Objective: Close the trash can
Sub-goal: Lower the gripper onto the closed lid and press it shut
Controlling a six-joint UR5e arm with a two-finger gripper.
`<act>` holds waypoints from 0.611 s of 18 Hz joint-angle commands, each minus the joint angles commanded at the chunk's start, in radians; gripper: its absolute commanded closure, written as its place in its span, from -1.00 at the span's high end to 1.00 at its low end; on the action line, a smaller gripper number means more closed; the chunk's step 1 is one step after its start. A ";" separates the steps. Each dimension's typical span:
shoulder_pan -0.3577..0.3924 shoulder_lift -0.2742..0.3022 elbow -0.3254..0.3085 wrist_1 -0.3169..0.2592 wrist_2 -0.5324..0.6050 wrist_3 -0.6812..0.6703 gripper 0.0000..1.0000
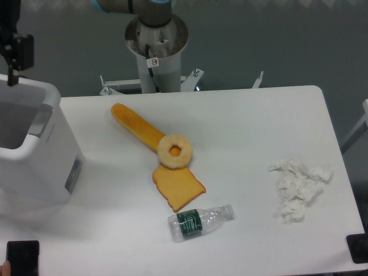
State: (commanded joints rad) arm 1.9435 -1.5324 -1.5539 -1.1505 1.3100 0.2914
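The trash can (34, 149) is found open directly below the gripper (12, 54), whose finger state cannot be determined.

No words or numbers are legible. A small round red prohibition sign sticker (154, 62) sits on the robot's pedestal (156, 57). The plastic bottle (201, 222) has a green label with unreadable print.

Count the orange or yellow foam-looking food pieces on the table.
3: a long orange stick, a pale yellow ring on its near end, and an orange toast-shaped slice just below.
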 joint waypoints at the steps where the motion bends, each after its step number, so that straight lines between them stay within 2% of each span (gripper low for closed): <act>1: 0.005 0.000 0.000 0.000 0.000 0.002 1.00; 11: 0.046 -0.043 -0.003 0.005 0.002 0.008 1.00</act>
State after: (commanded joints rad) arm 1.9896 -1.5753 -1.5570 -1.1459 1.3116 0.2991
